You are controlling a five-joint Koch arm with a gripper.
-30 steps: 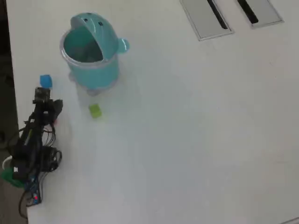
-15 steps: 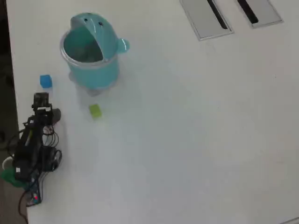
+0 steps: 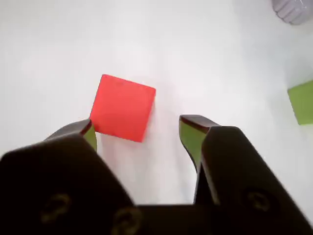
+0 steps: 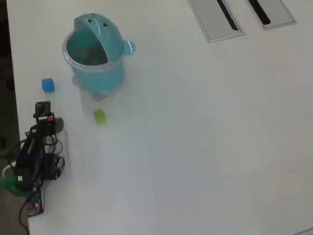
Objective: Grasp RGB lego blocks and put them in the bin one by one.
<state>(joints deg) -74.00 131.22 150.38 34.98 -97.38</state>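
The red block (image 3: 122, 106) lies flat on the white table, just ahead of my gripper (image 3: 138, 127), its near corner reaching in between the jaws, which stand about half open. It touches or nearly touches the left fingertip (image 3: 84, 130). The yellowish green block (image 3: 302, 102) lies at the right edge of the wrist view. From overhead, my gripper (image 4: 47, 118) sits at the table's left side with a speck of red under it. The blue block (image 4: 47, 85) lies above it and the green block (image 4: 100, 116) to its right. The teal bin (image 4: 100, 78) stands open at top left.
Two grey recessed panels with dark slots (image 4: 215, 19) (image 4: 271, 12) sit at the top right. The table's left edge (image 4: 14, 98) runs close beside the arm, whose base and cables (image 4: 34, 171) fill the lower left. The bin's clear foot (image 3: 293, 9) shows top right in the wrist view.
Seen from overhead, the gripper has drawn back from the blue block toward the arm's base and now sits over the red block. The blocks and bin have not moved.
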